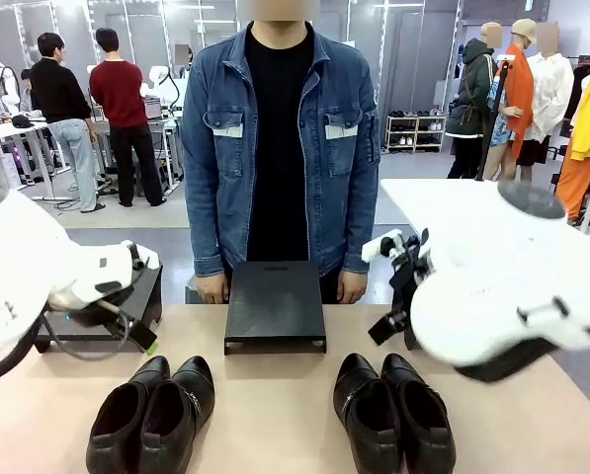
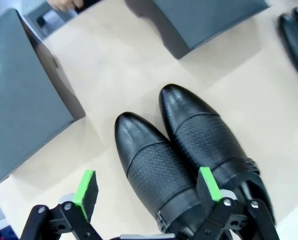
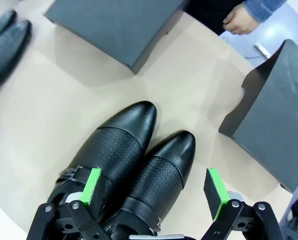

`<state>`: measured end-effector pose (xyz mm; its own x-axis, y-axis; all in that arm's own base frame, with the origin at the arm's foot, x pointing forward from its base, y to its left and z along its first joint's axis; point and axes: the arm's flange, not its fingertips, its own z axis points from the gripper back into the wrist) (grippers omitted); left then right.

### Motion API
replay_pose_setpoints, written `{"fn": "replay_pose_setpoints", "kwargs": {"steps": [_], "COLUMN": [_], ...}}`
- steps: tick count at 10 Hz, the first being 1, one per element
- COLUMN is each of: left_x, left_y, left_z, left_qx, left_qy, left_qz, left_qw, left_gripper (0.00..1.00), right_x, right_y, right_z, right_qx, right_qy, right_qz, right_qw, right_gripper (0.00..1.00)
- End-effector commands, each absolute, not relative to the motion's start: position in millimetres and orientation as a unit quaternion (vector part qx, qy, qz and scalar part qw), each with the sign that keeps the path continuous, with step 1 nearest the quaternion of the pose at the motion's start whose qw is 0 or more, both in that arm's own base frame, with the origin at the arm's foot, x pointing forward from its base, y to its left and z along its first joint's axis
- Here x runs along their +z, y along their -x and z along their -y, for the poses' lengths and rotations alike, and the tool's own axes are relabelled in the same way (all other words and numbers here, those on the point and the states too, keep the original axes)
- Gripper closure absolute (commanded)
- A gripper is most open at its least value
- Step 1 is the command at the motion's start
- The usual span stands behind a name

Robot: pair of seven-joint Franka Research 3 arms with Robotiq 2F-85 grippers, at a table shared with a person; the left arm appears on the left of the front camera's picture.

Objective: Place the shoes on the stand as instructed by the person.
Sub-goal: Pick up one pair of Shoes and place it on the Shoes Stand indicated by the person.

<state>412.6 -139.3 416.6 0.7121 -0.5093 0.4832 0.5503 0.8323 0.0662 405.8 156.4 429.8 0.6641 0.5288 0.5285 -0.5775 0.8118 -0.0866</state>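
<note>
Two pairs of glossy black shoes stand near the front of the table, the left pair (image 1: 151, 415) and the right pair (image 1: 393, 415). My left gripper (image 2: 149, 185) hovers open above the left pair (image 2: 178, 145), its green pads spread wider than one shoe. Over the right pair (image 3: 134, 155) my right gripper (image 3: 152, 187) also hangs open. Neither gripper touches a shoe. A black stand (image 1: 275, 306) sits at the table's far middle. The person (image 1: 280, 138), in a denim jacket, stands behind it with both hands at the table edge.
A second black stand (image 1: 97, 316) sits at the far left, partly behind my left arm, and appears again (image 2: 24, 95). Another dark stand (image 3: 273, 115) lies beside the right pair. Bare tabletop (image 1: 275, 395) separates the two pairs. Other people stand far behind.
</note>
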Motion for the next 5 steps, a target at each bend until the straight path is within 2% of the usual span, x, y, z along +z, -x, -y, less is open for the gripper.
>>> {"fn": "replay_pose_setpoints", "kwargs": {"steps": [1,3,5], "left_x": [462,499,524], "left_y": [-418,-418,-405], "left_z": [112,76,17], "left_qx": [-0.302,-0.290,-0.273], "left_qy": [0.113,0.221,0.353], "left_qz": [0.224,0.235,0.218], "left_qw": [0.920,0.901,0.868], "left_gripper": [0.00,0.00,0.00], "right_x": [471,498,507], "right_y": [-417,-419,-416], "right_z": [-126,-88,-23], "right_qx": [0.314,0.310,0.286], "right_qy": [-0.102,-0.223,-0.333], "right_qz": [0.245,0.207,0.191], "right_qw": [0.911,0.901,0.878], "right_gripper": [0.00,0.00,0.00]}}
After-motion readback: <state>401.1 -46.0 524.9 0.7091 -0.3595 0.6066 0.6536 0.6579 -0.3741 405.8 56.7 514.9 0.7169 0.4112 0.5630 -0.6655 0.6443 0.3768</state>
